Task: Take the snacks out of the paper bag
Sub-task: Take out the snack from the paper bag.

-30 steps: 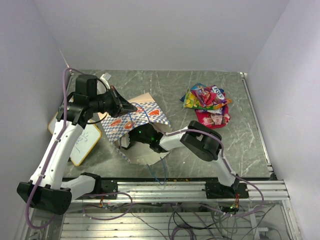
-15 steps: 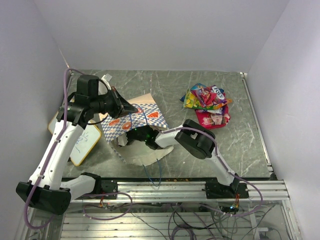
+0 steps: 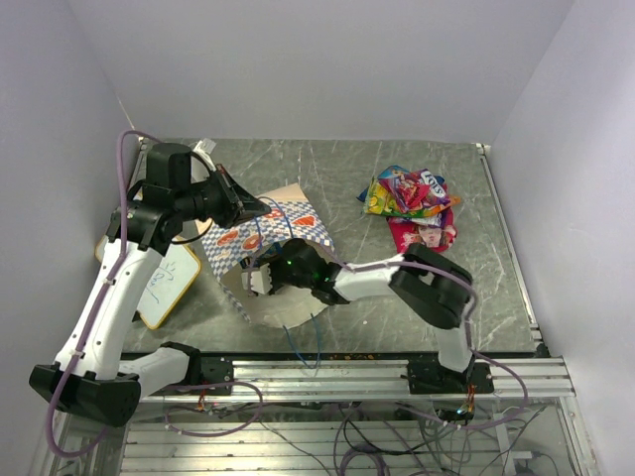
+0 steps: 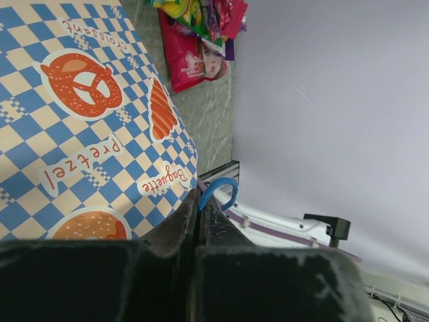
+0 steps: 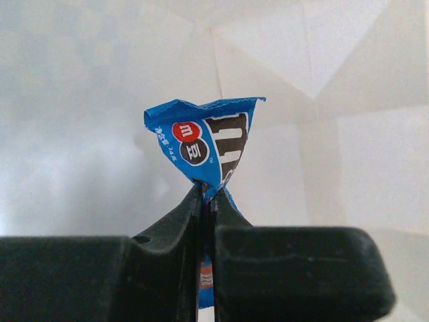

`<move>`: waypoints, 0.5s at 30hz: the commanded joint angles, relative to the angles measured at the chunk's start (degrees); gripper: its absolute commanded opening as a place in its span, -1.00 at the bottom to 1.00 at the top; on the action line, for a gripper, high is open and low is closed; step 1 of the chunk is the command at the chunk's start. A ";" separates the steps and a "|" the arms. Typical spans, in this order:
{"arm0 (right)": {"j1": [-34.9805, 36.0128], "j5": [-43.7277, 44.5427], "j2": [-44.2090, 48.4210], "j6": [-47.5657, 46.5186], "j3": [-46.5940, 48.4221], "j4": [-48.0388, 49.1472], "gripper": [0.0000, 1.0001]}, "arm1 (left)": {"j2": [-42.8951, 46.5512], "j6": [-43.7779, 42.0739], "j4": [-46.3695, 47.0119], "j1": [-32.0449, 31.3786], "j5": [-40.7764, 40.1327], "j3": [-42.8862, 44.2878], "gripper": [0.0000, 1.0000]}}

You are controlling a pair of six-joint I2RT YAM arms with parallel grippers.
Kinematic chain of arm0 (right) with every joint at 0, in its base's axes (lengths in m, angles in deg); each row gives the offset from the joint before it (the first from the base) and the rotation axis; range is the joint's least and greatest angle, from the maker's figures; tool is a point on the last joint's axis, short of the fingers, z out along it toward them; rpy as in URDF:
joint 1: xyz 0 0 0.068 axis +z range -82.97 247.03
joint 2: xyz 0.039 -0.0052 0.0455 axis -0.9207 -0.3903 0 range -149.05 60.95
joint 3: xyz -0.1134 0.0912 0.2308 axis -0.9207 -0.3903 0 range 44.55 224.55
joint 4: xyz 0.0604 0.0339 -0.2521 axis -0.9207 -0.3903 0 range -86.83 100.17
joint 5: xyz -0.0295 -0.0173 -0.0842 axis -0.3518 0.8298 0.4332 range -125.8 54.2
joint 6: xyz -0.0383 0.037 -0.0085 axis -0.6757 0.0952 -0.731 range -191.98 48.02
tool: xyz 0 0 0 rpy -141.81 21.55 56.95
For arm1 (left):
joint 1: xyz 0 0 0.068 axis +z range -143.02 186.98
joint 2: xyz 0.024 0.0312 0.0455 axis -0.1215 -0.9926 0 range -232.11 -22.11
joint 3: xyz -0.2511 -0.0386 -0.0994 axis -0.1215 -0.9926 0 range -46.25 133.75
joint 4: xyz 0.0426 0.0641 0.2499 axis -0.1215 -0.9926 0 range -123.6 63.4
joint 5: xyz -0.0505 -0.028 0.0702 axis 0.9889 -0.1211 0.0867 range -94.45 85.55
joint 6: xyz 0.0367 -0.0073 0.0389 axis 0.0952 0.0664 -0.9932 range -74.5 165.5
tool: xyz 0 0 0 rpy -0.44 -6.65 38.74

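The paper bag, cream with blue-and-white checks and orange pretzel marks, lies on its side at the table's left. My left gripper is shut on its thin blue cord handle and holds the upper side up. My right arm reaches into the bag's mouth. Inside, against the plain cream paper, my right gripper is shut on a crumpled blue snack packet. Several other bright snacks lie piled at the table's back right, and they also show in the left wrist view.
A yellow-framed whiteboard lies at the table's left edge, partly under the left arm. A blue cord trails from the bag toward the front rail. White walls close in the table on three sides.
My right gripper has shut on the blue packet inside the bag. The right arm's elbow has swung to the right. The left gripper still holds the cord, with the bag's top slightly higher.
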 commanded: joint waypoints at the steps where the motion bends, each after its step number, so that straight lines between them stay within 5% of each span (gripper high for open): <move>1: 1.18 0.79 10.36 6.75 -6.81 -4.79 -1.00 | -0.48 1.24 3.46 -0.31 -1.75 2.04 -0.86; 15: 1.43 4.11 45.90 27.40 -17.16 -35.79 -1.00 | -1.79 4.78 12.36 -0.08 -3.50 -1.55 -0.86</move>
